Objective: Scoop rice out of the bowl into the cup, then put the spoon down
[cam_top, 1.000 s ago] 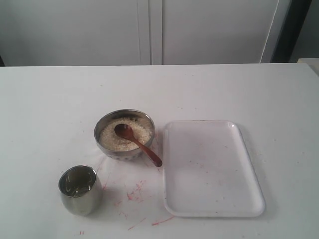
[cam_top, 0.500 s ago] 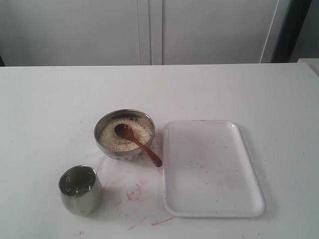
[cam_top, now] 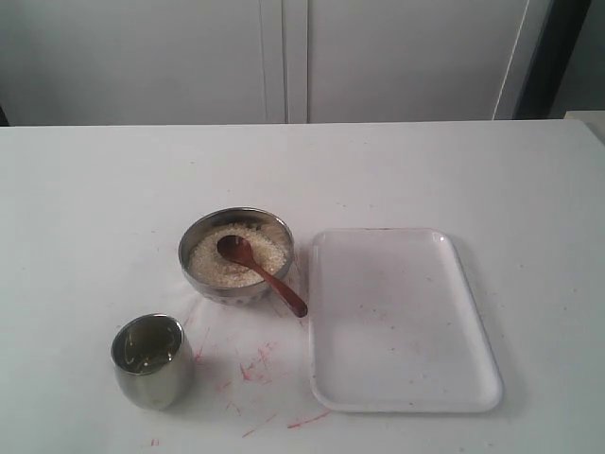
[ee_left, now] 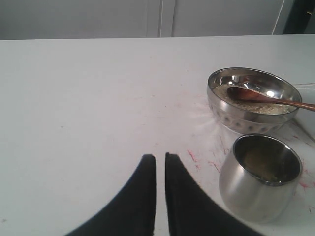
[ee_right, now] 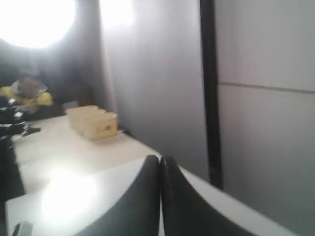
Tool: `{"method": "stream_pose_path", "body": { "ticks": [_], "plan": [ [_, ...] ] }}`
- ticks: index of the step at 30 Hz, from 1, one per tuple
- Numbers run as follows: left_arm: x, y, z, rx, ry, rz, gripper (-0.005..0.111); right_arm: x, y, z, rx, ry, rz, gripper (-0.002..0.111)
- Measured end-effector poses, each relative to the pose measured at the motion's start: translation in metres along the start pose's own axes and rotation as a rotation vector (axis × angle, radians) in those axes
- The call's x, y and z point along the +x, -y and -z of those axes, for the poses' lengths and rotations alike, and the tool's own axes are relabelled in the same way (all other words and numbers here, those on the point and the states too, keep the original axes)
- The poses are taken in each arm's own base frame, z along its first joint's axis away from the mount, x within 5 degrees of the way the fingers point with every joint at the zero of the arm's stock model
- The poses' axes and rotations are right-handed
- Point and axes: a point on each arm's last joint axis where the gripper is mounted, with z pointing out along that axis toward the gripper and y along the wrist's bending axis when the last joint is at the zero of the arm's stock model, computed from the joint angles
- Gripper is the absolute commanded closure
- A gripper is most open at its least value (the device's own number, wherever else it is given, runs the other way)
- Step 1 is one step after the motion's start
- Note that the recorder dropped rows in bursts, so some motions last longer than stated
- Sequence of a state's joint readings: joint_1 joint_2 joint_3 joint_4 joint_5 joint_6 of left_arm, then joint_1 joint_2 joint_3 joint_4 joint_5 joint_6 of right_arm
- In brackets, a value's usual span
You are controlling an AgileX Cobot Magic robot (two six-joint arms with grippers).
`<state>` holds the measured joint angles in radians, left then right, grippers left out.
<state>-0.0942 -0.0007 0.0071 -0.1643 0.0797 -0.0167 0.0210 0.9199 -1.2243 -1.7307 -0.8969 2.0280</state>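
Two arms, and neither shows in the exterior view; only their wrist cameras show the grippers. The left gripper hangs low over the table, its two black fingers drawn almost together with only a thin slit between them and nothing held. It points across the bare white top, with the cup and bowl off to one side. The right gripper has its fingers pressed together, empty, and faces a grey wall and a pale surface carrying one tan box; that view is blurred.

On the one table lie red smears and four things. One white tray lies flat, right of the bowl. One bowl sits near the middle, just beside the tray's left edge. One cup stands upright, nearer and to the left of the bowl, apart from it. One spoon rests in the bowl, its scoop lying on the rice near the middle. Its long axis runs diagonally, with the handle crossing the rim on the tray side and its end jutting past the bowl, close to the tray's edge. The rice lies well below the rim.
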Motion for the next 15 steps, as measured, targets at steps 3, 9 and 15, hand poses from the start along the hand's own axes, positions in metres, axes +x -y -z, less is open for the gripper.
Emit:
{"method": "stream_pose_path", "body": {
  "ticks": [3,9,15],
  "plan": [
    [0.0,0.0,0.0,0.0,0.0,0.0,0.092,0.019,0.015,-0.017,-0.099,-0.111,-0.078,0.108],
    [0.0,0.0,0.0,0.0,0.0,0.0,0.092,0.055,0.044,-0.043,-0.235,-0.278,-0.253,0.108],
    [0.0,0.0,0.0,0.0,0.0,0.0,0.092,0.068,0.052,-0.054,-0.263,-0.319,-0.301,0.108]
  ]
}}
